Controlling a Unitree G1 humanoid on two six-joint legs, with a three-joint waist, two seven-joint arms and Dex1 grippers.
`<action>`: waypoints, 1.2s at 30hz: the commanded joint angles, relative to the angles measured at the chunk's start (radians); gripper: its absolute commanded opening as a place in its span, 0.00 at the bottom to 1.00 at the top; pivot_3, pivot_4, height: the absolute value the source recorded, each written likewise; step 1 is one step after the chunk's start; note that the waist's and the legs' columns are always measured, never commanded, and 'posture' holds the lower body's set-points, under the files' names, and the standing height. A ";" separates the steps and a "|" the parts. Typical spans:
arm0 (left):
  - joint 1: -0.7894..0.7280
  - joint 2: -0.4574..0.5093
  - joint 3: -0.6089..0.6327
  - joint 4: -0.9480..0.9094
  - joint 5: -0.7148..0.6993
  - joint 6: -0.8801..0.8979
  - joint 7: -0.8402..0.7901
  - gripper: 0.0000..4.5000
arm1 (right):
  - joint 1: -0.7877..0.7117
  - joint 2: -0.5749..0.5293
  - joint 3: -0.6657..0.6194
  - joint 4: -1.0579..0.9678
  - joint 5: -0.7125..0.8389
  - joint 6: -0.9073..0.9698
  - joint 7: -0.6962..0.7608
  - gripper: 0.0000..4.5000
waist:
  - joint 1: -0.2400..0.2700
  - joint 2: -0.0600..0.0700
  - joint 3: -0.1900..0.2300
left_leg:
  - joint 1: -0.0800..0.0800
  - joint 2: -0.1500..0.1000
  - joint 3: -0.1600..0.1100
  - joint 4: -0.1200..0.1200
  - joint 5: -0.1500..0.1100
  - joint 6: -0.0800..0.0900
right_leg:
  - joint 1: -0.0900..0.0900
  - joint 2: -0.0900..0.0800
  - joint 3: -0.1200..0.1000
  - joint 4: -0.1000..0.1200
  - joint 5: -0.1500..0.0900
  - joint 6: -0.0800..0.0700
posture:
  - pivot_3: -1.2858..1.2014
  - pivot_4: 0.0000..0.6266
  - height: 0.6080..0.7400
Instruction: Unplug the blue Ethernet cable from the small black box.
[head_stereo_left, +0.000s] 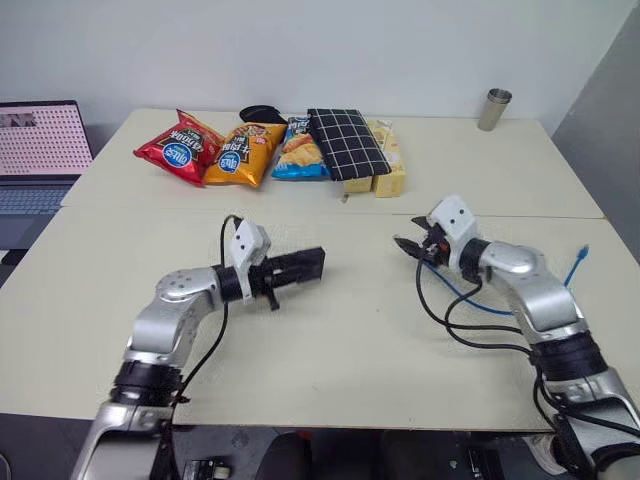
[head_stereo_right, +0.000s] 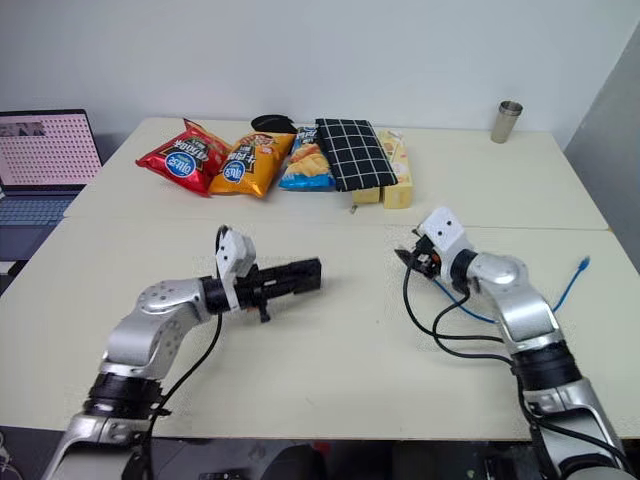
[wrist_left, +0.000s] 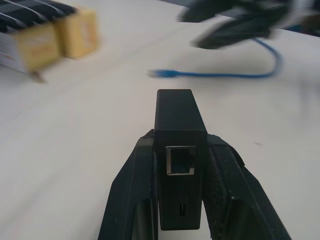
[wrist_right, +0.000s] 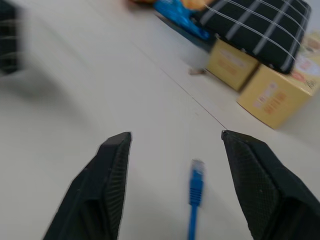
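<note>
- Holding the small black box (wrist_left: 180, 165) pinched between its two fingers (wrist_left: 131, 200), the left gripper (head_stereo_left: 298, 266) points level across the table (head_stereo_left: 330, 340) toward the right arm; the box's Ethernet socket shows open and empty in the left wrist view.
- Right gripper (head_stereo_left: 408, 246): fingers (wrist_right: 107, 170) spread wide with nothing between them, hovering over the cable's free plug, which lies on the table just below and between the fingertips.
- Blue Ethernet cable (head_stereo_left: 470, 300): lies loose on the table, trailing from beneath the right gripper toward 4 o'clock of it, with its far plug near the table's right edge at about 3 o'clock; it sits well apart from the box.
- Judged state of the task: plug and socket are separated, so the unplugging itself appears done; what remains is a clean finish.
- Doing this step well: keep the spread fingers clear of the plug while drawing the right arm away, so the cable is not dragged or caught on the arm's own black cables (head_stereo_left: 470, 330).
- Set the box down flat on bare table before releasing, socket facing away from the cable.
- Background, at 12 o'clock: chip bags (head_stereo_left: 225, 150), a checked pouch (head_stereo_left: 346, 143), yellow cartons (head_stereo_left: 388, 170); a metal cup (head_stereo_left: 494, 109) at 1 o'clock; a laptop (head_stereo_left: 40, 150) at 10 o'clock.
</note>
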 joint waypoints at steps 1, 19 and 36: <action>-0.077 -0.058 0.059 0.158 0.065 -0.184 0.142 0.17 | 0.029 -0.036 -0.024 -0.199 0.113 0.085 0.086 0.69 | -0.001 0.000 0.000 | 0.000 0.000 0.000 0.000 0.000 0.000 | 0.000 0.000 0.000 0.000 0.000 0.000 | 0.52 0.24 1.00; -0.120 -0.104 0.096 0.531 0.130 -0.412 0.222 0.63 | 0.056 -0.023 -0.003 -0.297 0.116 0.176 0.038 0.69 | -0.002 -0.001 0.000 | 0.000 0.000 0.000 0.000 0.000 0.000 | 0.000 -0.001 0.000 0.001 0.000 0.000 | 0.52 0.24 1.00; 0.178 0.282 0.112 -0.157 0.049 -0.009 -0.012 0.74 | 0.187 -0.169 -0.265 -0.225 0.167 0.162 0.080 0.69 | -0.002 -0.001 0.000 | 0.001 0.000 -0.001 0.000 0.000 0.000 | 0.001 -0.001 -0.001 0.000 0.000 0.000 | 0.52 0.24 1.00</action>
